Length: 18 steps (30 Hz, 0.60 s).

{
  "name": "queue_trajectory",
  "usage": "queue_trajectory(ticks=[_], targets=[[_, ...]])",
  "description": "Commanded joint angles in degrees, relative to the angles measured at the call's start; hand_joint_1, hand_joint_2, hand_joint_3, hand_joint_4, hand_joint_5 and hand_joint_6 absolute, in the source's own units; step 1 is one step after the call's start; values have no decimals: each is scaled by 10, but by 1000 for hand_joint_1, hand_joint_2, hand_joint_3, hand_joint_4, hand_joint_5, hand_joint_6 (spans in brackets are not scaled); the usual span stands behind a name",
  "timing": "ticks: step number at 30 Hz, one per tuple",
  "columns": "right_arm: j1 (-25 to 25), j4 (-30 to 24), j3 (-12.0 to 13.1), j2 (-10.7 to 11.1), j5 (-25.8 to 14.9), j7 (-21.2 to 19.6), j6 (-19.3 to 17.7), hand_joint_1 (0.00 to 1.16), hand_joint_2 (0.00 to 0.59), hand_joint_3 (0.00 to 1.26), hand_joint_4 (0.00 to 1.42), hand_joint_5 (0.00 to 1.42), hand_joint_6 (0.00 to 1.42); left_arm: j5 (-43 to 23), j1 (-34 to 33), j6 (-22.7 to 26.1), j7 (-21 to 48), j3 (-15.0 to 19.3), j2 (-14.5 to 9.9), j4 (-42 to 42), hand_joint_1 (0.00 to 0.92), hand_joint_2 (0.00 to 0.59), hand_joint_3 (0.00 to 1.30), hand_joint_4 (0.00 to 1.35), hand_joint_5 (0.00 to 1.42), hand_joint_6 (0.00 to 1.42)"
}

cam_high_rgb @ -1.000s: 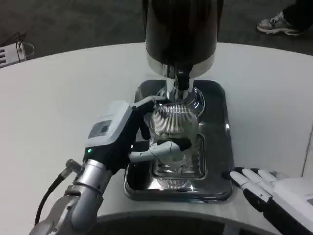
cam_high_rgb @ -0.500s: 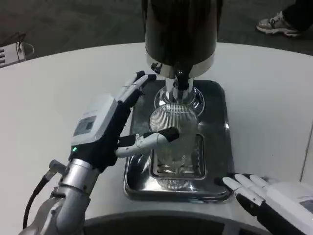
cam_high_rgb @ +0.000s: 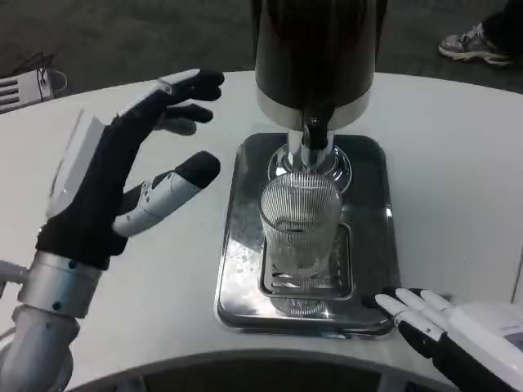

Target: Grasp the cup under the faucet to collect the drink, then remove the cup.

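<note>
Since the earlier frames your left robot hand [cam_high_rgb: 122,175] has let go of the cup [cam_high_rgb: 300,222] and drawn back up and to the left; it now hangs released over the bench [cam_high_rgb: 106,310], fingers spread and holding nothing, well apart from the cup. The whole view has also shifted a little, so read that as camera motion, not the tray sliding. The cup stands upright on the grate of the metal drip tray [cam_high_rgb: 245,286], directly beneath the faucet [cam_high_rgb: 313,135] of the dark dispenser [cam_high_rgb: 319,49]. It looks like clear ribbed glass or hard plastic: stiff, probably smooth despite the ribs, and likely fragile if knocked against the spout. I cannot tell whether there is any drink in it; if there is, it will be heavier and will slosh, so keep it level. Take hold around the middle of its wall from the left side, below the rim. Your right robot hand [cam_high_rgb: 458,322] hovers by the tray's near right corner, fingers extended and apart, grasping nothing. What stands in your way is the faucet just above the rim and the dispenser base behind it, so you will need to draw the cup toward yourself rather than lift straight up, and mind the tray's raised lip.
</note>
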State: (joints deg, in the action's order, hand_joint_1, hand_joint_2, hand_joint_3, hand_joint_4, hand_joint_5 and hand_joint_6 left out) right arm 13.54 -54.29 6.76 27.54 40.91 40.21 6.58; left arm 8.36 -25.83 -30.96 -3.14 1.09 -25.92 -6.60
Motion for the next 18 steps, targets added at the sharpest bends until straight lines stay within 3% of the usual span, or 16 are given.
queue_trajectory(ticks=[1, 10, 18], targets=[[-8, 7, -4, 5, -7, -7, -3, 513, 423, 53, 0, 0, 0, -48, -30, 45, 69, 2, -2, 48, 0, 50, 327, 333, 396, 441], [-14, 8, -8, 3, -6, -8, 0, 513, 423, 53, 0, 0, 0, -82, -107, 104, 169, -16, 15, 25, 0, 54, 280, 270, 334, 380], [-9, 4, -3, 2, -7, -6, 6, 513, 423, 53, 0, 0, 0, -77, -157, 116, 220, -36, 34, -34, 0, 56, 264, 247, 322, 372]])
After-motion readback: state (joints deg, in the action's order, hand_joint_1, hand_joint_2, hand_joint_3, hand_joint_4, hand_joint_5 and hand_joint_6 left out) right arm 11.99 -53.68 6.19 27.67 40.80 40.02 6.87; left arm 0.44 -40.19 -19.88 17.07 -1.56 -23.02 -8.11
